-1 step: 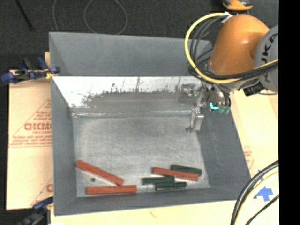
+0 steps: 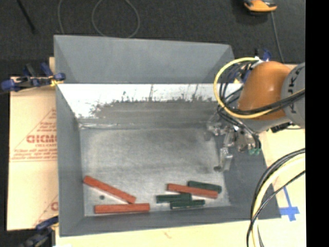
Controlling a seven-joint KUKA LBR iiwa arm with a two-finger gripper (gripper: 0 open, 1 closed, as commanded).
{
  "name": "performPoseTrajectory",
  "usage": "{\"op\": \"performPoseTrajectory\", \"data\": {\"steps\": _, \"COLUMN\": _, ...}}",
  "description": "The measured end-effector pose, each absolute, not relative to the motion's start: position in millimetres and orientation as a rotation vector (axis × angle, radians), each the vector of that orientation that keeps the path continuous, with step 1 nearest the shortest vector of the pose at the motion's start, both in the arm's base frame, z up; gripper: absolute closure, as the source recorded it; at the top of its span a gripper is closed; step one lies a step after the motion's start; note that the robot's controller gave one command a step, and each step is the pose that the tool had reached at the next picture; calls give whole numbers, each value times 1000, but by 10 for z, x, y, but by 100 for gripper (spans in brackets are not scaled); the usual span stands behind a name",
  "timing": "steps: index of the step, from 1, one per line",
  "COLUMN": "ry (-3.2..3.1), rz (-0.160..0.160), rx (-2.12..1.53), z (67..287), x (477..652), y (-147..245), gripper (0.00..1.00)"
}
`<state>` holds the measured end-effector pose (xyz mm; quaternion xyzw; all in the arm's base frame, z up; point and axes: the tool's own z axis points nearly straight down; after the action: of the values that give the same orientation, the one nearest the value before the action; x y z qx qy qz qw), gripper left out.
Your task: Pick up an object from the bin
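Observation:
My gripper hangs at the right side of the bin, close to the right wall, with nothing seen in it. Just in front of it, near the front right corner, lies a small cluster of flat sticks: a dark green stick nearest the gripper, a red-brown stick lying across beside it, and two more dark green sticks side by side at the front. The gripper stands apart from all of them.
Two more red-brown sticks lie at the front left: one slanted, one flat along the front wall. The arm's orange cover and cables hang over the bin's right rim.

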<state>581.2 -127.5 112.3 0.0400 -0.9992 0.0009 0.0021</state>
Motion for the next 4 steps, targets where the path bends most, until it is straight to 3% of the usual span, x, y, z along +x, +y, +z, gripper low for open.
{"op": "performPoseTrajectory", "data": {"steps": 1, "ry": -3117, "rz": 1, "rx": 364, "z": 1170, "x": 4849, "y": -1408, "gripper": 0}}
{"op": "performPoseTrajectory", "data": {"steps": 2, "ry": -3114, "rz": 10, "rx": 538, "z": 737, "x": 4798, "y": -935, "gripper": 0}}
{"op": "performPoseTrajectory", "data": {"steps": 3, "ry": -3110, "rz": 8, "rx": 536, "z": 741, "x": 4787, "y": -943, "gripper": 100}}
{"op": "performPoseTrajectory", "data": {"steps": 4, "ry": -3111, "rz": 8, "rx": 517, "z": 1901, "x": 5023, "y": -1056, "gripper": 100}}
